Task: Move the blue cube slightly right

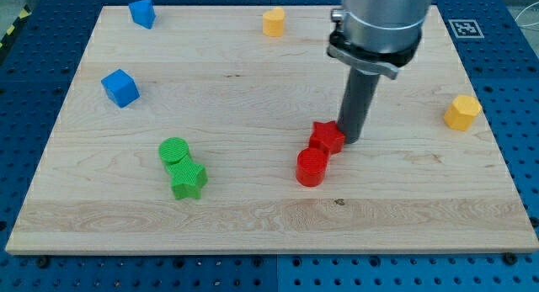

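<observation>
The blue cube (120,87) lies on the wooden board (253,216) at the view's left. A second blue block (142,13), irregular in shape, sits near the board's top left corner. My tip (351,139) rests on the board right of centre, touching or nearly touching the right side of a red star (326,137). The tip is far to the right of the blue cube.
A red cylinder (312,167) sits just below-left of the red star. A green cylinder (174,151) and a green star (189,179) lie together at lower left. One yellow block (273,22) is at the top centre, another (461,112) at the right edge.
</observation>
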`<state>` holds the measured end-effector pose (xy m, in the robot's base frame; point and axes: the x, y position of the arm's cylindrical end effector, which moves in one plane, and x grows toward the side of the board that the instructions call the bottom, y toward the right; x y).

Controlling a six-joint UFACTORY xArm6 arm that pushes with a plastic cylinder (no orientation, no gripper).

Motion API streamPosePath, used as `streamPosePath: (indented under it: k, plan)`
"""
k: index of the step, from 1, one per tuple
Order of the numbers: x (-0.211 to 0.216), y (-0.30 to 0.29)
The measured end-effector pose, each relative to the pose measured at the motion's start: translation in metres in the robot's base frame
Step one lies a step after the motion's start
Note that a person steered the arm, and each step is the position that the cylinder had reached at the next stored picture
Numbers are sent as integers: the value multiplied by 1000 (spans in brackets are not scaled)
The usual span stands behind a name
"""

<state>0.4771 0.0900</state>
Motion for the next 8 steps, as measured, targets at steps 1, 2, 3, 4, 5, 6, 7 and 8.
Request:
streamPosePath:
  k: [1,2,3,4,5,6,7,8]
  plan:
    - [0,-17]
    - [-3,-26]
    - [-38,-44]
    - [-80,-80]
    - [-77,-112]
    - [-41,-124]
    - [-12,-161]
    - [-13,-231]
